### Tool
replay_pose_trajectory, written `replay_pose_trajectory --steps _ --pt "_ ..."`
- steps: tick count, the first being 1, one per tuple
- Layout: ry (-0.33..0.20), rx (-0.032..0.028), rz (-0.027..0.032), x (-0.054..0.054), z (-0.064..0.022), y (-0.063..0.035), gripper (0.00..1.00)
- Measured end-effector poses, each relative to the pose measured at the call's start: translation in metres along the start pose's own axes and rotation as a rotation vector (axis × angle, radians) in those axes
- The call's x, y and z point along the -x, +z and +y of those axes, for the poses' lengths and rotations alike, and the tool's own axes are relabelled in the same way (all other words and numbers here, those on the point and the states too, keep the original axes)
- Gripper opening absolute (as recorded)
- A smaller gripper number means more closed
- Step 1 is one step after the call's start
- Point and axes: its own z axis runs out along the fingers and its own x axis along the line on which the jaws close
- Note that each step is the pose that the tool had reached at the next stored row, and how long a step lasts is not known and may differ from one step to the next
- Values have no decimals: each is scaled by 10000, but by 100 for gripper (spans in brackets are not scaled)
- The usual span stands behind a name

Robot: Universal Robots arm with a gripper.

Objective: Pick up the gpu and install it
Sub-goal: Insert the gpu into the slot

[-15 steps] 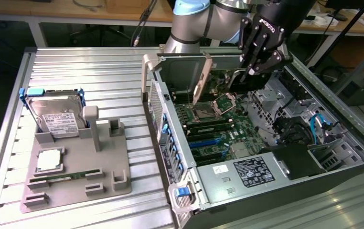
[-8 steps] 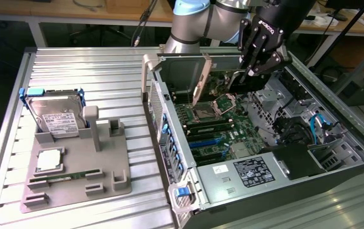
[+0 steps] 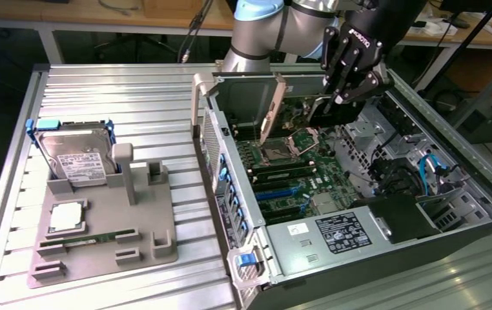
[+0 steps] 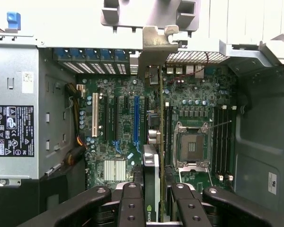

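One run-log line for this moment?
pincer: shut on gpu | gpu: on edge inside open computer case, over motherboard | not seated

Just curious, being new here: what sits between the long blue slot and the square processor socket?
The gpu, seen edge-on in the wrist view, clamped in the fingers.

We see a ribbed metal tabletop (image 3: 125,97) filling the frame. At lower left a grey holder tray (image 3: 99,239) lies on it, and at right an open computer case (image 3: 452,213) rests on it, just beside the tray.
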Motion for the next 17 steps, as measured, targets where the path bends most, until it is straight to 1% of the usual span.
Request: replay_pose_trajectory --steps 17 --pt "0 0 0 -1 -2 47 27"
